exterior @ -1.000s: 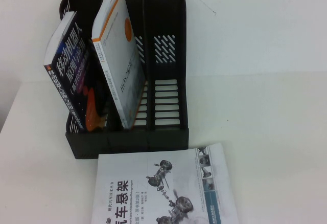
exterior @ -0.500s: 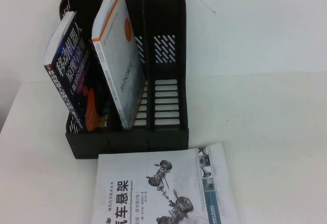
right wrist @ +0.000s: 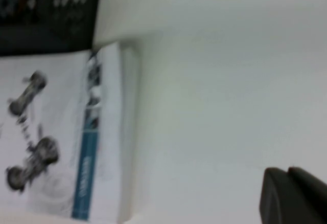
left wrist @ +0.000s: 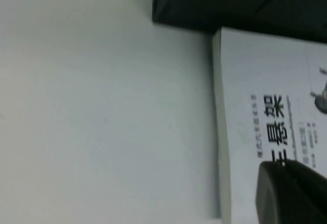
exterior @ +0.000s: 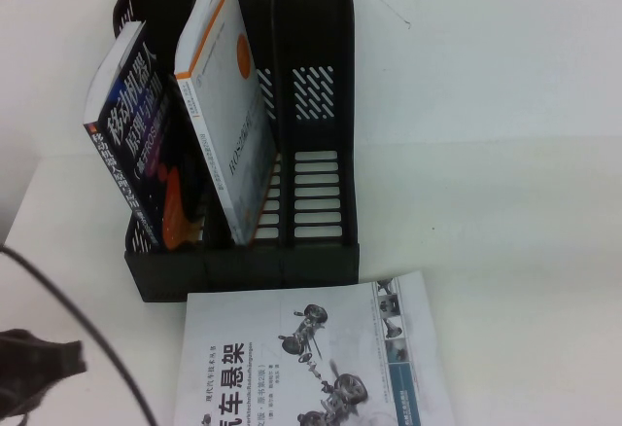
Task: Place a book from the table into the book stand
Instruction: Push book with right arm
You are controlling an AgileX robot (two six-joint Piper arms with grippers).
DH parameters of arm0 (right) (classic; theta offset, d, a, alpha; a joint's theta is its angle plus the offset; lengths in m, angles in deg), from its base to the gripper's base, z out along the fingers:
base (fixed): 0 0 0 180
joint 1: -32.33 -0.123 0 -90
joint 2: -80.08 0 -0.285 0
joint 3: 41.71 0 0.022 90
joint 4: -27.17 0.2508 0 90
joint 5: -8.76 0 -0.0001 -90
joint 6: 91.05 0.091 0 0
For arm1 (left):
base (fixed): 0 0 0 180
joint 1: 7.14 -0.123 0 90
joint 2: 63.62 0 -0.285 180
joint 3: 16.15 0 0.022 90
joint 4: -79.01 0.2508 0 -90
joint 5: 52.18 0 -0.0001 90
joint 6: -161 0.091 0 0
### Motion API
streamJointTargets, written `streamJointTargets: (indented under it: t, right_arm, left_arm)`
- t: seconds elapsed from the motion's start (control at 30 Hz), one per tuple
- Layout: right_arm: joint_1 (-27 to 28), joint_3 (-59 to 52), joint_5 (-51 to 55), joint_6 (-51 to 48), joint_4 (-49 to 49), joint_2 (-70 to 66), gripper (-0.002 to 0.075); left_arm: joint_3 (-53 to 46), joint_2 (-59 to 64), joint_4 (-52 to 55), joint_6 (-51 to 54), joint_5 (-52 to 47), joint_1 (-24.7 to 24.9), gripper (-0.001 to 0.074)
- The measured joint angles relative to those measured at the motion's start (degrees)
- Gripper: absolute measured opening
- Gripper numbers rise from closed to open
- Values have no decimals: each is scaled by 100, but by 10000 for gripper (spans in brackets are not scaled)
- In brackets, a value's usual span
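Book (exterior: 311, 363): lies flat, front cover up, at the near edge of the table (exterior: 505, 241), its far edge just beside the front of the book stand (exterior: 243, 124); part of it runs off the near side of the high view.
Long axis: appears to run left to right, along the front of the stand, though the cut-off makes this uncertain.
Book stand: far-left part of the table; the right compartment is empty, the other two each hold a leaning book.
Left gripper (exterior: 34, 372): raised above the near-left corner, just left of the book's left edge — the book lies to its right. Finger spacing: none, fully shut.
Right gripper (right wrist: 294, 196): absent from the high view; its wrist view shows it off the book's right edge. Finger spacing: none, fully shut.
Nearer arm: judged the left.
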Motion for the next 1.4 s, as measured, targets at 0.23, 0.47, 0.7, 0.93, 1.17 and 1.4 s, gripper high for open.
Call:
streamJointTargets:
  t: [0.23,0.47,0.7,0.93,1.17,1.4]
  right_arm:
    - [-940,30,-705,-734,801,-1665,-2]
    - [-2021,42,-1618,-683,969,-3123,-2]
    - [-2651,399,-1923,-646,1015,-4169,-2]
    - [-2823,875,-1856,-556,1051,-4582,-1]
    - [-3085,1284,-1728,-531,1051,-4780,-1]
    - [-3454,1637,-1720,-531,1219,-4950,-1]
  left_arm:
    - [0,1334,-1838,1349,57,0,-3]
    - [11,2116,-2633,2085,189,0,-3]
    - [11,2201,-2607,2119,383,0,-3]
    - [21,2201,-2474,2119,451,0,-3]
    - [29,2201,-2465,2124,496,0,-3]
    - [29,2201,-2767,2221,531,-122,-3]
